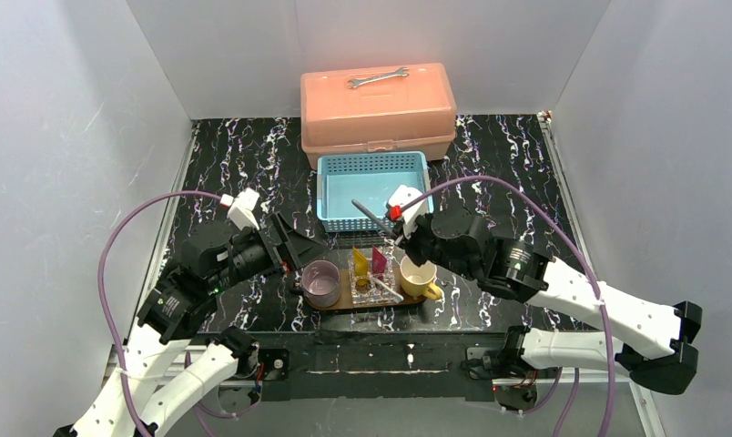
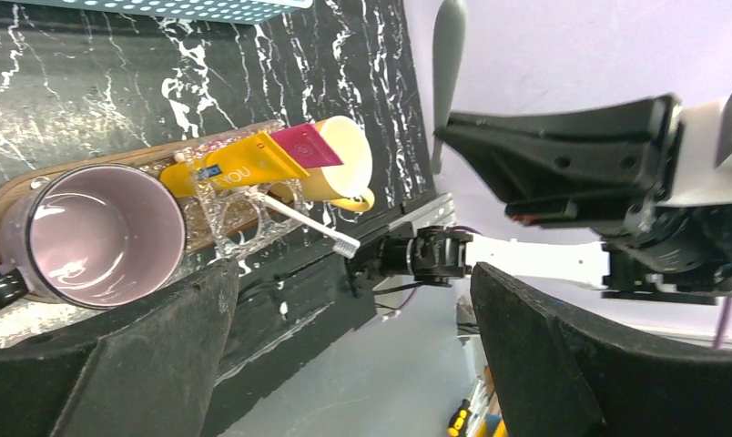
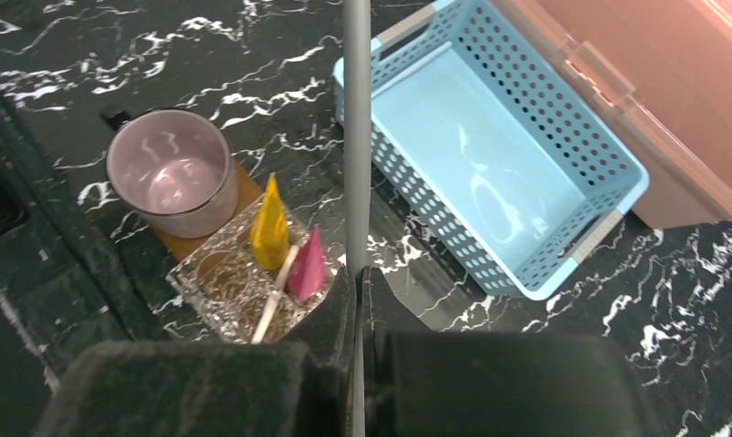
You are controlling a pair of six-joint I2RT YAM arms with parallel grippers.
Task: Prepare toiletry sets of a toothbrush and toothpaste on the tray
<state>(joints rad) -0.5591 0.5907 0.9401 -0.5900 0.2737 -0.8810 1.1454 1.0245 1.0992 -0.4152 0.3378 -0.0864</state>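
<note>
The dark wooden tray (image 1: 381, 305) carries a lilac cup (image 1: 321, 282), a clear holder and a yellow cup (image 1: 417, 278). In the holder stand the yellow toothpaste (image 1: 360, 262) and the pink toothpaste (image 1: 379, 259), with a white toothbrush (image 1: 385, 289) lying across it. My right gripper (image 1: 399, 228) is shut on a grey toothbrush (image 3: 357, 137), which sticks up just above and behind the holder. In the right wrist view it sits beside the pink tube (image 3: 308, 264) and the yellow tube (image 3: 270, 228). My left gripper (image 1: 303, 250) hangs open and empty beside the lilac cup (image 2: 98, 237).
A light-blue slotted basket (image 1: 371, 189) stands empty behind the tray. Behind it is a salmon box (image 1: 378, 105) with a steel wrench (image 1: 378, 78) on its lid. Grey walls close in the black marbled table on three sides.
</note>
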